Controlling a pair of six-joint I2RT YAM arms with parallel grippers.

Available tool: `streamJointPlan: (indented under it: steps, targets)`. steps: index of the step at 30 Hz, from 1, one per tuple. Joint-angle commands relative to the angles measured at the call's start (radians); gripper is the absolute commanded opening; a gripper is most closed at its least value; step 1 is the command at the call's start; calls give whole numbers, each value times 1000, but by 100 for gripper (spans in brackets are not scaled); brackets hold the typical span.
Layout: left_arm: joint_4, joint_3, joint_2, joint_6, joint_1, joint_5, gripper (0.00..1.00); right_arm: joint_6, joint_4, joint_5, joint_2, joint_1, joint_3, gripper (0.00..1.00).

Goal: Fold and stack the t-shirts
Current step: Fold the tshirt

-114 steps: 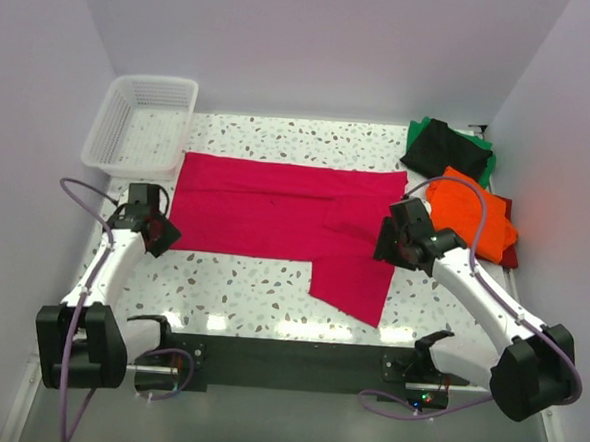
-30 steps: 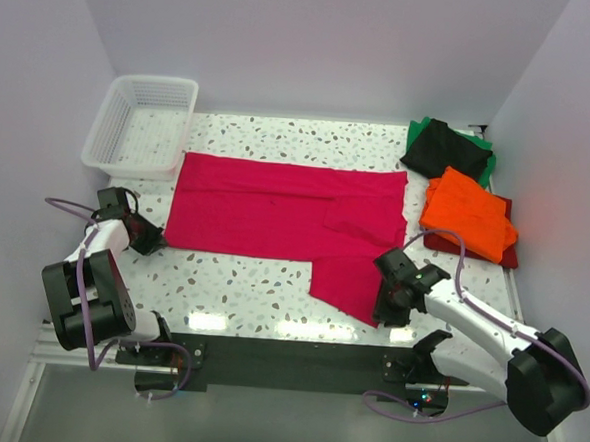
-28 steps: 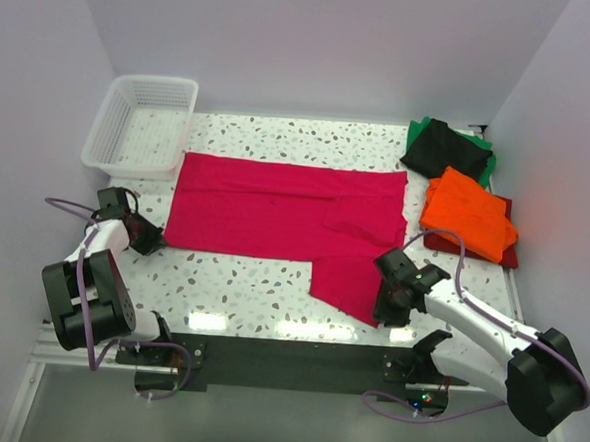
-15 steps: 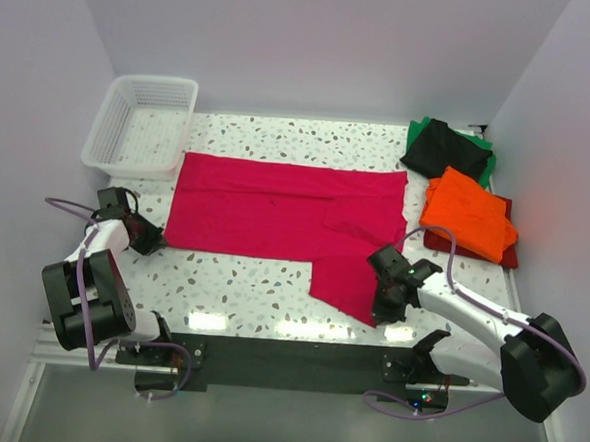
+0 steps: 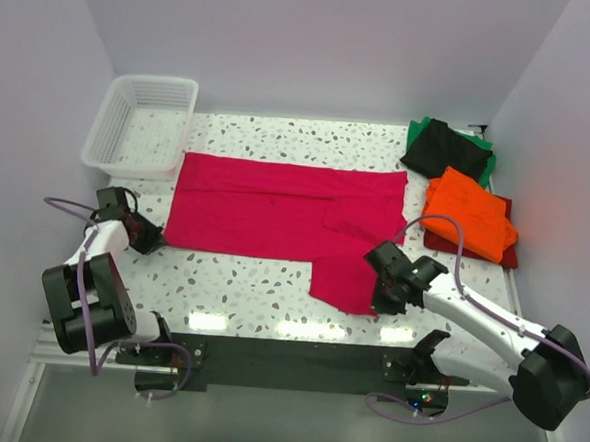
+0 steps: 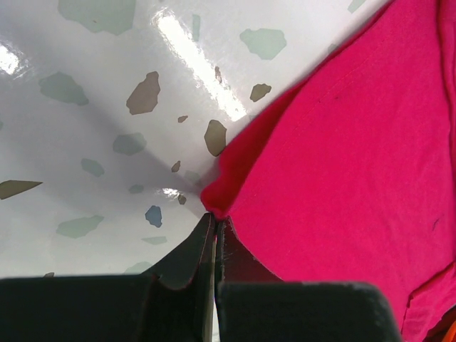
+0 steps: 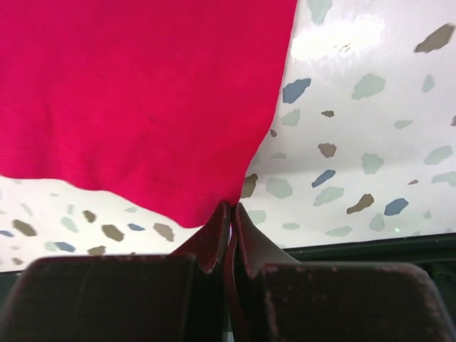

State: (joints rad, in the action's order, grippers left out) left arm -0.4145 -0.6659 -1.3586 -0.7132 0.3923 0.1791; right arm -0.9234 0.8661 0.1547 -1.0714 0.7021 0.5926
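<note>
One big speckled table (image 5: 271, 290) holds everything. The biggest thing on it is the pink shirt (image 5: 266, 204). It lies flat in the middle, stretched long from left to right. It is smooth, with hardly any wrinkles. Near its right end a flap is folded over on top, and one part sticks out toward the arms.

At the far right lie the shirts that look done. The orange shirt (image 5: 468, 217) sits folded on a dark red shirt (image 5: 508, 256). Behind them, the black shirt (image 5: 440, 145) sits on a green shirt (image 5: 484, 157). I think they are kept off to the side so the middle is free for folding.

A white basket (image 5: 153, 80) stands in the far left corner, just past the pink shirt.

The right gripper (image 7: 231, 208) is low on the table. Its jaws are squeezed tight on the near edge of the part that sticks out. The left gripper (image 6: 214, 221) is pinched closed on the shirt's near left corner. Each one grabs the very edge, so only a thin bit of cloth is held. With both near corners held, I think the arms mean to lift that side and fold it over.
</note>
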Motion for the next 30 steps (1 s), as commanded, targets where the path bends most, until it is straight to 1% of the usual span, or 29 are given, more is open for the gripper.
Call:
streamJointPlan:
  steps: [1,6,18,30]
  targets:
    - [-7,-6,68,12,5,16,0,-68,117,123,57,11,94,0]
    - [-39,2,122,17,3,-15,0,-87,172,146,77,10,118,0]
    - [-132,26,239,6,3,-89,0,-147,344,178,237,11,176,0]
    - [-216,35,320,0,5,-122,0,-129,382,183,277,11,213,0]
